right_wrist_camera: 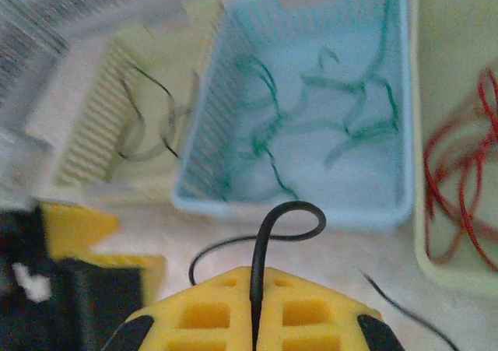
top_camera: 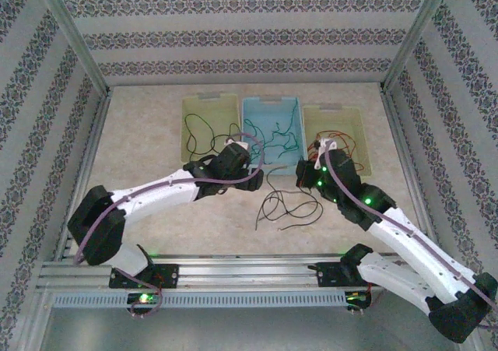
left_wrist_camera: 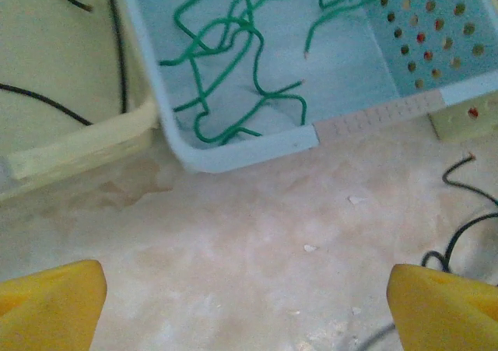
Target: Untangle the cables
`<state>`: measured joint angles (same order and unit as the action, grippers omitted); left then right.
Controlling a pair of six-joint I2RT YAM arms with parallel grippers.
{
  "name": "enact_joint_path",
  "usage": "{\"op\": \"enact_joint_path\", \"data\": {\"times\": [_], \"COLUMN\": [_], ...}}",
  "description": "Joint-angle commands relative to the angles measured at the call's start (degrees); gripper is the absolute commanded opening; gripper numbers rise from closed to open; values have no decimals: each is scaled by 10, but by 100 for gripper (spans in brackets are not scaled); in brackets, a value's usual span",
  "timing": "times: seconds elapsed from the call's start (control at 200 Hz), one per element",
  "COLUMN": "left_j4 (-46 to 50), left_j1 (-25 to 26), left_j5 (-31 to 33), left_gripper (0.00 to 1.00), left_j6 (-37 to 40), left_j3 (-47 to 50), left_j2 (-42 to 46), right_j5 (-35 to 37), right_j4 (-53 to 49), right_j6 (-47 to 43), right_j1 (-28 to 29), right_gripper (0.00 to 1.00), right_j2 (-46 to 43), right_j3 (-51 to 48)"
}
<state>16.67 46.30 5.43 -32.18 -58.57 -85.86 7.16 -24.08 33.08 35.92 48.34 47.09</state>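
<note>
I count three bins: one blue bin (top_camera: 270, 102) and two pale yellow, the left yellow bin (top_camera: 208, 99) and the right yellow bin (top_camera: 333, 113). Two robot arms, the left arm (top_camera: 156, 191) and the right arm (top_camera: 405, 230). The wires come in three colours: green wires (top_camera: 276, 138), red wires (top_camera: 350, 141) and black wires (top_camera: 284, 207). Each bunch is too tangled to count strands.

The top view looks down from above and behind the arms (top_camera: 156, 191), taking in the whole bench (top_camera: 156, 133). Both wrist views sit low and close, facing forward across it. All three share the blue bin (top_camera: 271, 100), seen nearest from the left wrist.
</note>
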Motion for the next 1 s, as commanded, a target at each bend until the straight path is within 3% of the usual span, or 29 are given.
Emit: {"op": "enact_joint_path", "data": {"times": [0.0,0.275,0.585,0.77,0.995], "left_j4": [-62,-72,125,168,144], "left_j1": [1,-5,-12,-18,-23], "left_j5": [56,154,343,359,340], "left_gripper": [93,93,93,93,93], "left_j6": [-43,-95,-238,-275,-255], "left_j3": [35,111,110,120,122], "left_j2": [51,156,235,258,253], "right_j5": [31,18,-22,-53,-126], "right_j4": [8,69,88,86,54], "right_j6": [-51,-125,-157,-159,-118], "right_j1": [15,40,39,34,21], "right_gripper": [0,0,0,0,3], "right_j2": [16,117,342,488,680], "right_j3": [72,213,403,515,654]}}
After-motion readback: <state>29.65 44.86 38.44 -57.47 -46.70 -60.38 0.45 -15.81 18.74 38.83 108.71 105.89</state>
